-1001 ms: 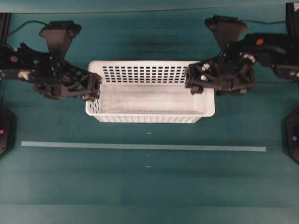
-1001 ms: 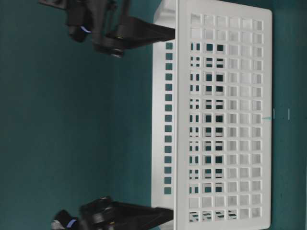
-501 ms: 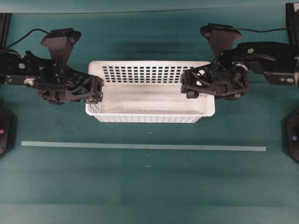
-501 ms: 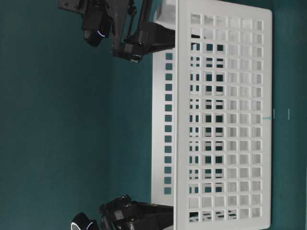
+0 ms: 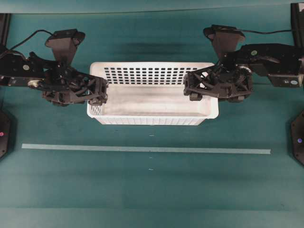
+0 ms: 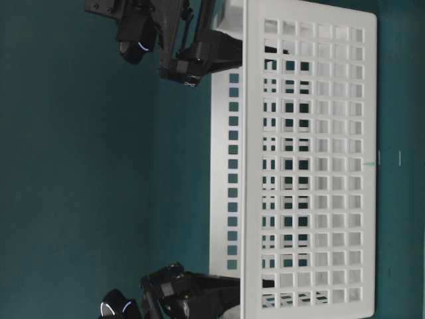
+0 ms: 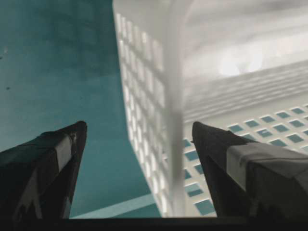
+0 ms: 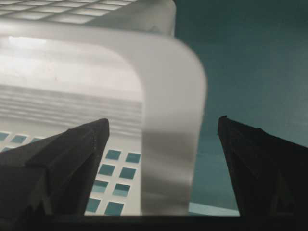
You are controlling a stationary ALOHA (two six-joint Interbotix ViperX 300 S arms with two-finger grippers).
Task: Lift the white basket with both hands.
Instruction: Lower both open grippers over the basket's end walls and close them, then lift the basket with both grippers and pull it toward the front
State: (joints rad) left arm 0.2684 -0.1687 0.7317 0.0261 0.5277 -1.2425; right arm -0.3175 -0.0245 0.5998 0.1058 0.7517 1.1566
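Big rectangular white plastic basket (image 5: 152, 102) with rows of small holes in its walls, sitting on the teal tabletop (image 5: 152, 190), just behind a pale strip of tape (image 5: 142, 149) running across the table. Nothing visible inside it, solid floor showing.

Black skeletal left gripper (image 5: 100, 91) parked at the basket's left short end, jaws spread wide and straddling the rim: 1 finger (image 7: 53, 163) outside over the teal surface, the other (image 7: 240, 168) inside over the perforated wall, clear gaps on both sides of the rim. Not gripping anything.

Black skeletal right gripper (image 5: 192, 88) same deal at the right short end, jaws wide, rounded corner of the rim between its 2 fingertips (image 8: 72, 149), no contact visible.

From table level: both grippers (image 6: 199, 56) (image 6: 199, 296) up at rim height, 1 at each end.
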